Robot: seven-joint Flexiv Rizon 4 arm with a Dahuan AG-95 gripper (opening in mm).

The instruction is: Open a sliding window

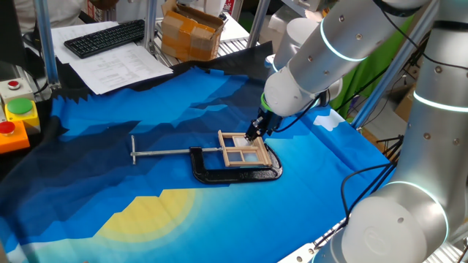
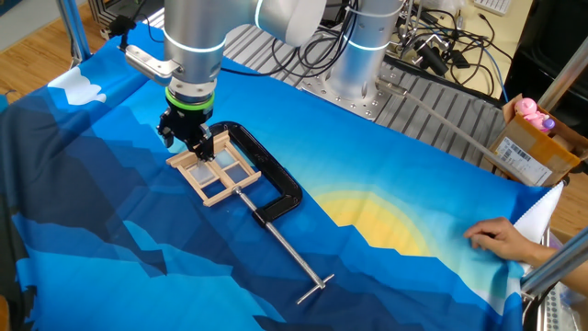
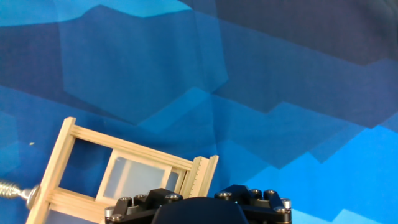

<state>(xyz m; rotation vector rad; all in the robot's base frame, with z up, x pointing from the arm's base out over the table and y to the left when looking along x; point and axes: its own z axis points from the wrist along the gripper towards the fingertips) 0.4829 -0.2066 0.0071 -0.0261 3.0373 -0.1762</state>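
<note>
The sliding window (image 1: 242, 150) is a small tan wooden frame with pale-blue panes. It lies flat on the blue cloth, held in a black C-clamp (image 1: 235, 174). It also shows in the other fixed view (image 2: 213, 168) and at the bottom left of the hand view (image 3: 118, 171). My gripper (image 1: 254, 132) is down at the window's right end, also seen in the other fixed view (image 2: 186, 138). Its jaws stand wide apart over the toothed end strip (image 3: 203, 174). The fingertips themselves are hidden in the hand view.
The clamp's long screw bar (image 1: 164, 152) runs left from the window. A button box (image 1: 14, 117), a keyboard (image 1: 106, 36) and a cardboard box (image 1: 191, 31) stand at the table's back. A person's hand (image 2: 501, 241) rests on the cloth's edge.
</note>
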